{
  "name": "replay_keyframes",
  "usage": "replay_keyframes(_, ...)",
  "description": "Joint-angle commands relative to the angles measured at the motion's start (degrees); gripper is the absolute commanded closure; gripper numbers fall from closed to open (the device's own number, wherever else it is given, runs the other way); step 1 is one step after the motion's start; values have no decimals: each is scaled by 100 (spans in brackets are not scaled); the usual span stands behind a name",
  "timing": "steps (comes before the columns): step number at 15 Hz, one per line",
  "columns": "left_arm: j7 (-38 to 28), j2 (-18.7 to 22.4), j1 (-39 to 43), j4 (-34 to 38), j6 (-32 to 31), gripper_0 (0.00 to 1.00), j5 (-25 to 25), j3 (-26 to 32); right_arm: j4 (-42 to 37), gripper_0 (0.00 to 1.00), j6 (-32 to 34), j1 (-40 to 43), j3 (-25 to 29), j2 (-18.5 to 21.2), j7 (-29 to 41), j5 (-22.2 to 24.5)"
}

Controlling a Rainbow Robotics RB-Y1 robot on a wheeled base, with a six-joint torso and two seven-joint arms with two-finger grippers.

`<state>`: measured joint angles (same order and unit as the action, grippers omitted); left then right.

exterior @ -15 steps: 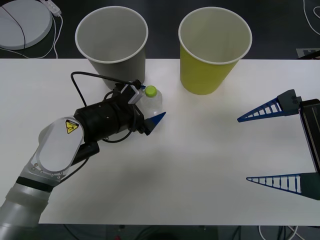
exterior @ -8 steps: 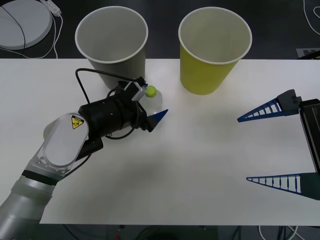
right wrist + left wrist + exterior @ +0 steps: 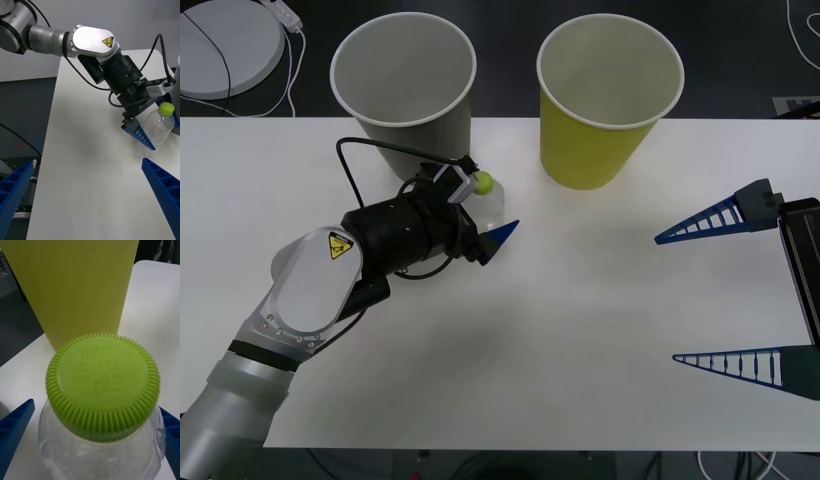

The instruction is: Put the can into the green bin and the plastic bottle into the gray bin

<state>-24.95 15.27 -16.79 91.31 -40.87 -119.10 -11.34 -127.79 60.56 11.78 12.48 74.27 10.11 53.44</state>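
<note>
Front view, table: white table (image 3: 580,330) carries the gray bin (image 3: 404,80) left of centre and the green bin (image 3: 608,100) right of centre at its far edge, both upright with mouths open upward.
Plastic bottle: the plastic bottle (image 3: 485,197) stands upright on the table just in front of the gray bin's base, lime cap up, clearly shorter than either bin.
Left gripper: the left gripper (image 3: 485,215) reaches in from the near left, low over the table, pointing toward the green bin.
Bottle relative to left gripper: the bottle sits between the two blue fingers; in the left wrist view one finger (image 3: 15,427) flanks each side of its clear shoulder and the cap (image 3: 102,384) lies midway between them.
Left gripper state: fingers set around the bottle body; they are wide open and do not press it.
Right wrist view: one left finger (image 3: 138,135) runs along the near side of the bottle (image 3: 159,129), the bottle base on the table.
Right gripper: the right gripper (image 3: 725,290) waits at the right edge of the table, fingers spread wide, holding nothing, well apart from the bottle and bins.
</note>
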Motion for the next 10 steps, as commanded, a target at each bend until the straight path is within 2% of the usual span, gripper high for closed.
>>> replay_keyframes(1, 7, -7, 0, 1, 0, 0, 0, 0, 0, 0, 0, 0, 0, 0, 0, 0)
replay_keyframes(5, 16, 2, 0, 1, 0, 0, 9, 0, 0, 0, 0, 0, 0, 0, 0, 0)
replay_keyframes(6, -10, 2, 0, 1, -9, 39, 18, 0, 0, 0, 0, 0, 0, 0, 0, 0)
replay_keyframes(7, -28, -24, 0, -8, 0, 83, 27, 0, 0, 0, 0, 0, 0, 0, 0, 0)
replay_keyframes(8, -37, -24, 0, 1, 0, 100, 27, 9, 0, 0, 0, 0, 0, 0, 0, 0)
replay_keyframes(10, -37, -24, 0, 1, 0, 100, 0, 0, 0, 0, 0, 0, 0, 0, 0, 0)
